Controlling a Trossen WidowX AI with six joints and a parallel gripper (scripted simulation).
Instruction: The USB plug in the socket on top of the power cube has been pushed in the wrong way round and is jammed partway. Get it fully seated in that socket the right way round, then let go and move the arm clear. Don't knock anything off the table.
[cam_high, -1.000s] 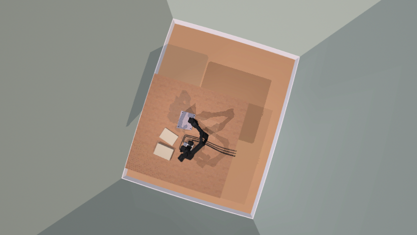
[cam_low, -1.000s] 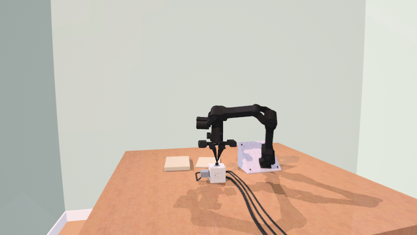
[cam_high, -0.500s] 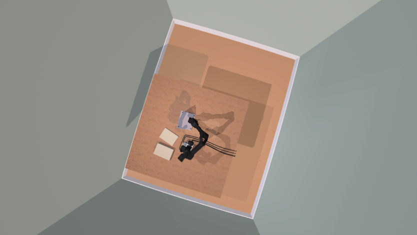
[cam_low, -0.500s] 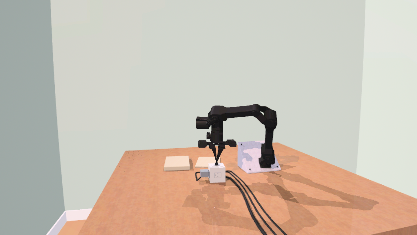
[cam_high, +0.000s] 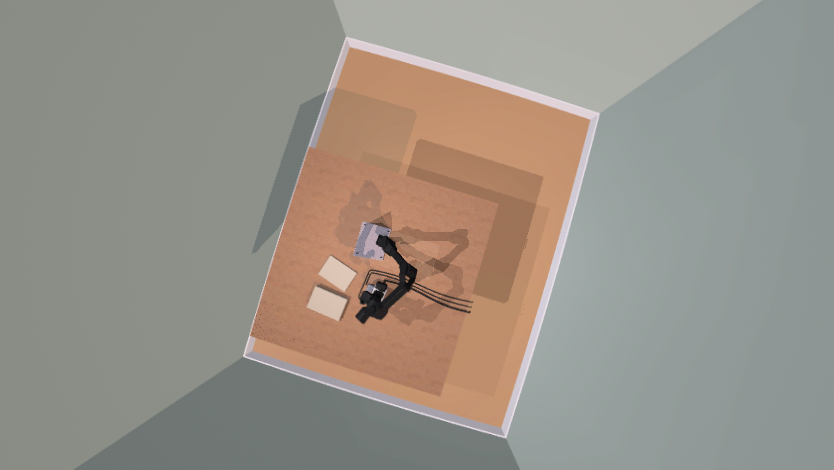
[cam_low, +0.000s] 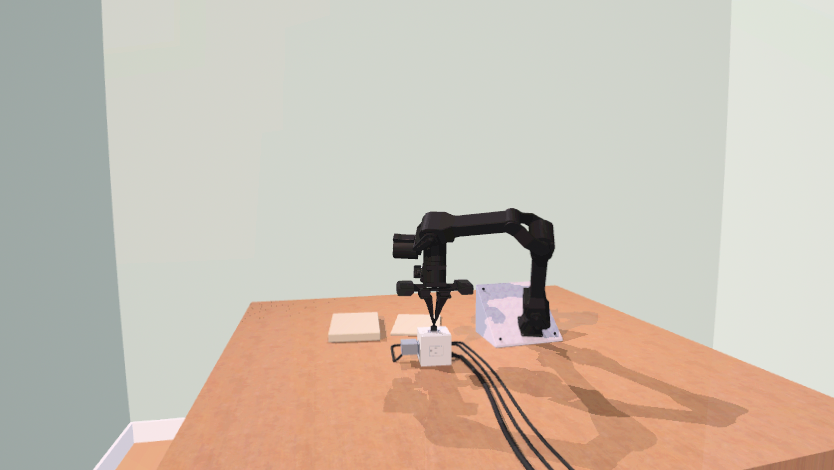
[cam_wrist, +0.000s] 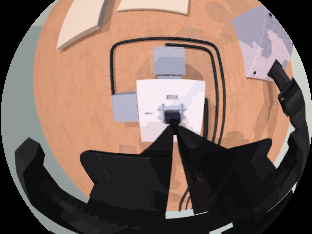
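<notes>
Wrist view shows my claw (cam_wrist: 175, 123) clamped on the plug (cam_wrist: 172, 112), low in the cube's (cam_wrist: 152, 104) top socket. I judge seating, release and retreat remain.

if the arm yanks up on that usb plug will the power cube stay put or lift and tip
Likely to lift or shift: the power cube looks small and unanchored, and the gripper is shut on the USB plug at its top. The three cables and side plug may drag unevenly, so it could tilt. Its flat base probably resists rolling.
</notes>
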